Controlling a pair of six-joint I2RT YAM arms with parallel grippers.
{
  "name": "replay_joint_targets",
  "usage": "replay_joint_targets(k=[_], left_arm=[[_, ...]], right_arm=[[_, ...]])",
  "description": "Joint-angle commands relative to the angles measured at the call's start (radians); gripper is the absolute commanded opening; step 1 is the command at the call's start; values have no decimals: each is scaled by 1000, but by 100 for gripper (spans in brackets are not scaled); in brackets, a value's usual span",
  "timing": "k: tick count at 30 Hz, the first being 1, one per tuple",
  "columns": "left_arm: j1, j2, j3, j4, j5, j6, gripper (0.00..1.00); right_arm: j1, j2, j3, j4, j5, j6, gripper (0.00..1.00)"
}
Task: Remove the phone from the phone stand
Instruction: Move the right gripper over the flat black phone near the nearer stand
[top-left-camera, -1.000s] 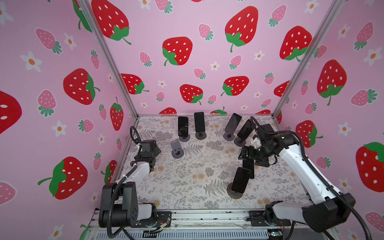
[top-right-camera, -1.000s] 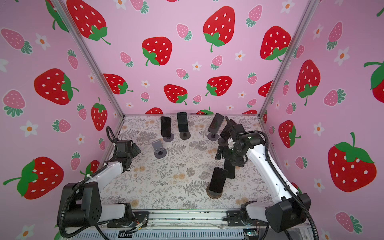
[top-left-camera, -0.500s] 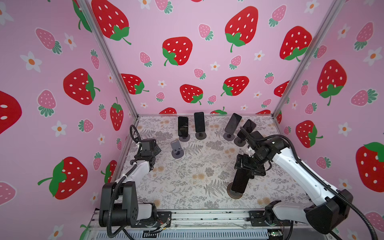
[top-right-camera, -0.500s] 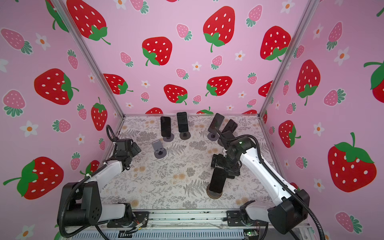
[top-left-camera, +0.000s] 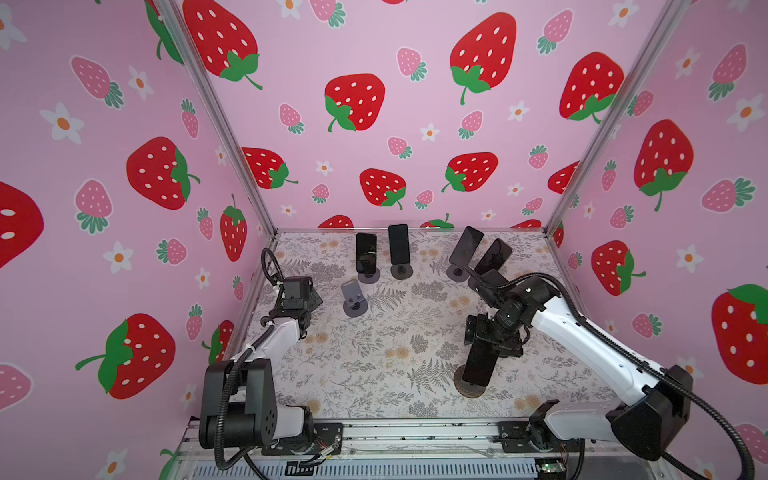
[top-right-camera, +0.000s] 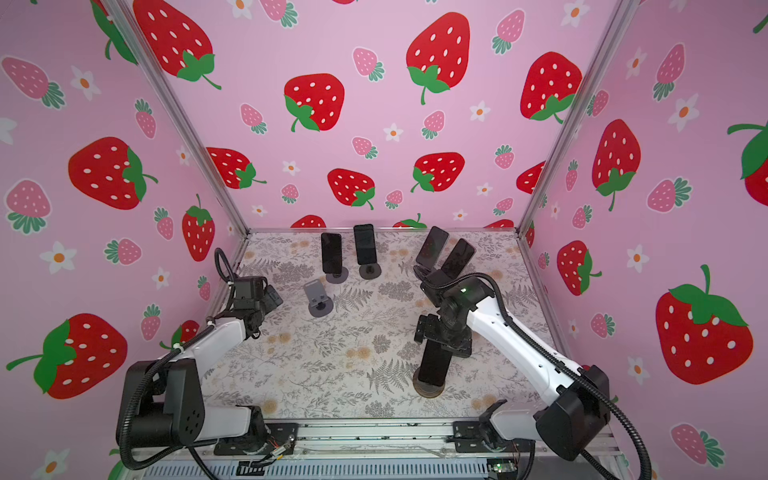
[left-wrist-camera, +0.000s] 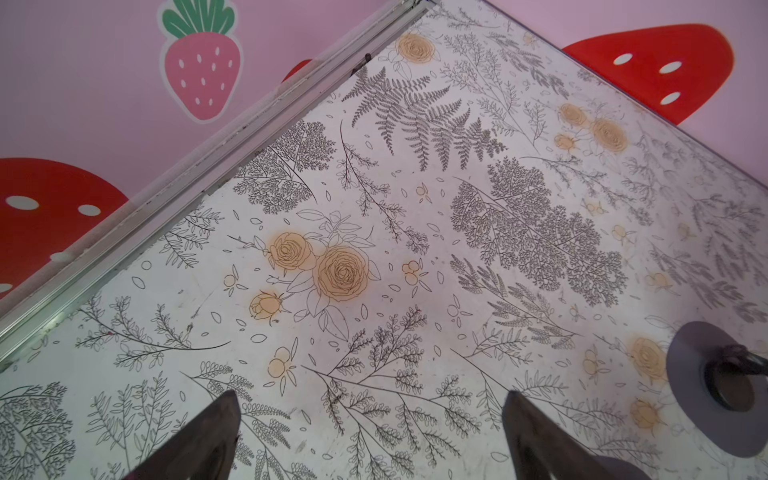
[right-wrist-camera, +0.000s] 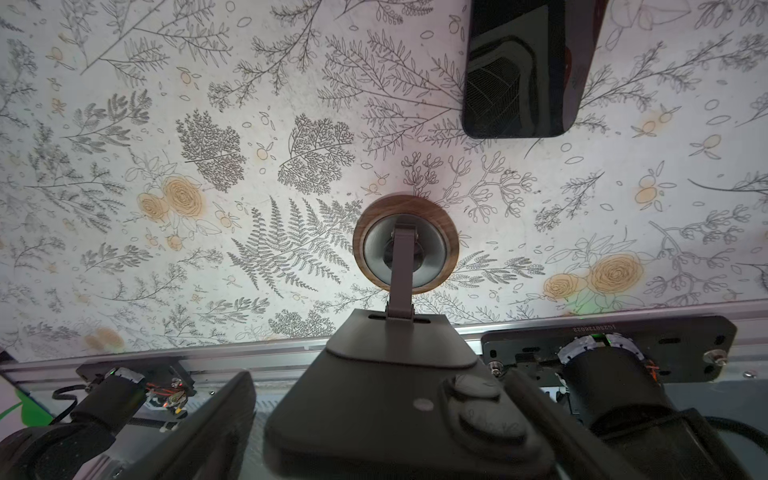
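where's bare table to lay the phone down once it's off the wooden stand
Widest bare patch: table middle, between the empty grey stand, the left arm and the wooden-base stand. Crowded: back row of four phones on stands, and around the right gripper.

Laboratory-type robot test cell: strawberry-print backdrop walls (top-left-camera: 291, 62) on aluminium framing (top-left-camera: 224, 124), floral tabletop (top-left-camera: 395, 332), robot arms (top-left-camera: 582, 340) bolted to bottom-edge mounting rail (top-left-camera: 415, 432).

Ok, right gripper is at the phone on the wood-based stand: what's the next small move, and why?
Probably close the right gripper on the phone: in the right wrist view its fingers straddle the phone's upper end, a sliver of gap showing beside one, and the phone rests on its stand. Lift only once gripped.
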Motion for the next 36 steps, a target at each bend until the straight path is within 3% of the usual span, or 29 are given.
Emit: replay_joint_targets(k=[1,5,15,26,28,36], left_arm=[[3,9,45,-33,-10,-11,99],[2,12,48,-37,-9,-10,99],[4,29,65,-53,-6,-16,99],[4,34,70,-57,-6,-16,99],[5,35,71,-61,-7,-17,99],[5,46,79,-66,-3,-22,99]], right_arm=[[29,26,-17,-6,62,55,95],[57,29,-22,-33,129,79,92],[74,7,-92,14,143,129,85],[88,8,-101,75,156,144,73],[94,5,-99,74,163,143,67],[102,-9,-73,39,211,128,67]])
